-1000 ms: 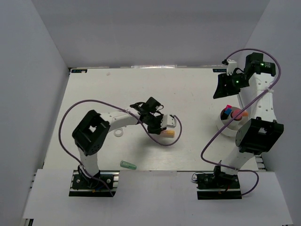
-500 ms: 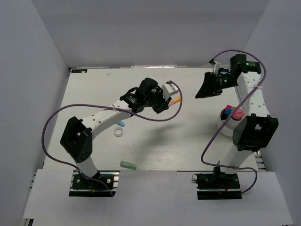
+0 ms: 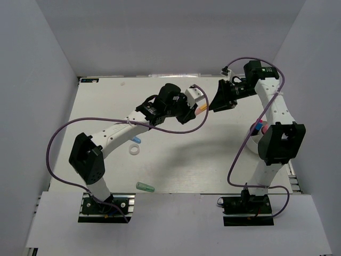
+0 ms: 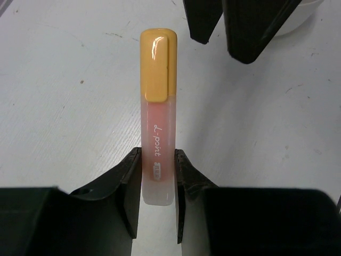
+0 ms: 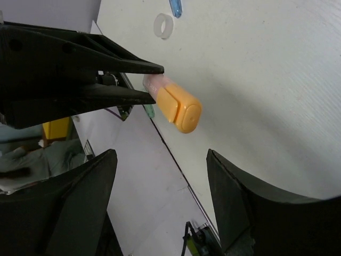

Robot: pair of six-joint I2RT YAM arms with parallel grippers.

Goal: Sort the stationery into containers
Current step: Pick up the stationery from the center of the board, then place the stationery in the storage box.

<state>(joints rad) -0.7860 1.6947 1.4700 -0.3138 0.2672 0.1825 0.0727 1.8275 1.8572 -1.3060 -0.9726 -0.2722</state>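
Moved: left gripper (image 4: 157, 160), clamped on orange marker (image 4: 158, 96), is now over the table's (image 3: 176, 160) far middle; right gripper (image 5: 160, 160) has swung left to face its cap, jaws spread wide, holding nothing | Loose on table: blue marker (image 3: 137, 140), white ring (image 3: 134, 151), green marker (image 3: 144, 186) | White cup (image 3: 252, 141): beside right arm

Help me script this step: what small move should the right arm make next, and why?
The left claw grips the marker by its tail, orange cap pointing at the open right claw, which is not yet around it. So probably ease the right claw forward around the cap, then close.
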